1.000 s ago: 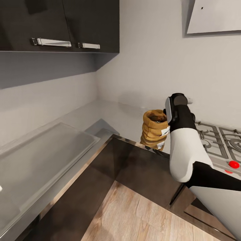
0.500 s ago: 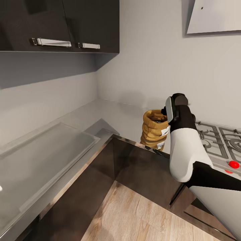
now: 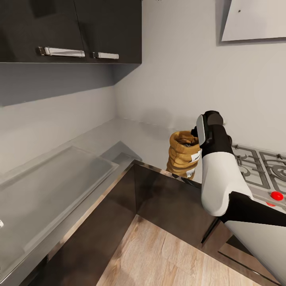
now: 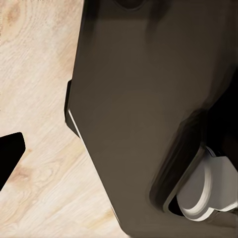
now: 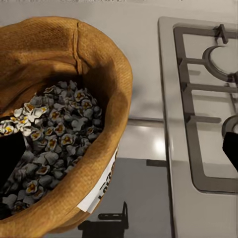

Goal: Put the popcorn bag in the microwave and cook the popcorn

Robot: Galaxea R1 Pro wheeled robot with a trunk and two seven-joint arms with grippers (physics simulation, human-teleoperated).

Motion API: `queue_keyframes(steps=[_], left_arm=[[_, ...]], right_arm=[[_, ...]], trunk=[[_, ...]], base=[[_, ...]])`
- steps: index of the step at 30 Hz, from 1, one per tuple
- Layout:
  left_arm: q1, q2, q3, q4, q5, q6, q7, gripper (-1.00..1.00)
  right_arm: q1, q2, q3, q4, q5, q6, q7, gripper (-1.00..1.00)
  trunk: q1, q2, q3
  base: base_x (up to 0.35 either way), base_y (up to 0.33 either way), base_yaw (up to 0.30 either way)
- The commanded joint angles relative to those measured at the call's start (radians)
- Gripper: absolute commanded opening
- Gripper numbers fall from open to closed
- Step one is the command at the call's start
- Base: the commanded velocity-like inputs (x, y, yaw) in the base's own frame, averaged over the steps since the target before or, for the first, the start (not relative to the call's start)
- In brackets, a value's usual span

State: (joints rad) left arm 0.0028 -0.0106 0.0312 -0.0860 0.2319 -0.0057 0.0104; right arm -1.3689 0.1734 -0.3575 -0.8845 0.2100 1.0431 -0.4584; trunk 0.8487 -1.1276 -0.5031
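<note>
Right arm at popcorn bag, counter corner.

Head view: burlap popcorn bag (image 3: 183, 154) upright on glossy grey counter (image 3: 131, 137), beside gas hob (image 3: 258, 167); dark wall cabinets (image 3: 71, 29) above. Right pincer hidden behind wrist at the bag's rim; opening cannot be told.
Right wrist view: popcorn (image 5: 47, 134) heaped inside, pale, speckled.
Left wrist view: wood floor (image 4: 34, 148), dark panel.

Grey walls (image 3: 186, 59), dark upper cabs (image 3: 71, 28), wood floor (image 3: 159, 258).
</note>
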Motion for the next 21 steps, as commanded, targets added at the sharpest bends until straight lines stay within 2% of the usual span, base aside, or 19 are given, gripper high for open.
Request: queue_keyframes(steps=[1, 10, 13, 21], left_arm=[[0.000, 0.000, 0.003, -0.001, 0.003, -0.001, 0.001, 1.00], [0.000, 0.000, 0.003, -0.001, 0.003, -0.001, 0.001, 1.00], [0.000, -0.002, 0.006, -0.002, 0.003, 0.000, 0.000, 1.00], [0.000, -0.002, 0.006, -0.001, 0.003, 0.000, 0.000, 1.00]], right_arm=[[-0.001, 0.001, -0.003, -0.001, 0.006, 0.004, 0.003, 1.00], [-0.001, 0.001, -0.003, 0.017, 0.005, 0.004, 0.004, 1.00], [0.016, 0.001, -0.020, 0.012, -0.012, 0.004, 0.001, 1.00], [0.001, 0.001, 0.008, 0.009, 0.023, 0.004, 0.003, 1.00]], trunk=[[-0.004, 0.007, 0.002], [-0.038, 0.070, 0.031], [-0.038, 0.069, 0.030], [-0.038, 0.069, 0.030]], base=[[0.000, 0.000, 0.000], [0.000, 0.000, 0.000], [0.000, 0.000, 0.000], [0.000, 0.000, 0.000]])
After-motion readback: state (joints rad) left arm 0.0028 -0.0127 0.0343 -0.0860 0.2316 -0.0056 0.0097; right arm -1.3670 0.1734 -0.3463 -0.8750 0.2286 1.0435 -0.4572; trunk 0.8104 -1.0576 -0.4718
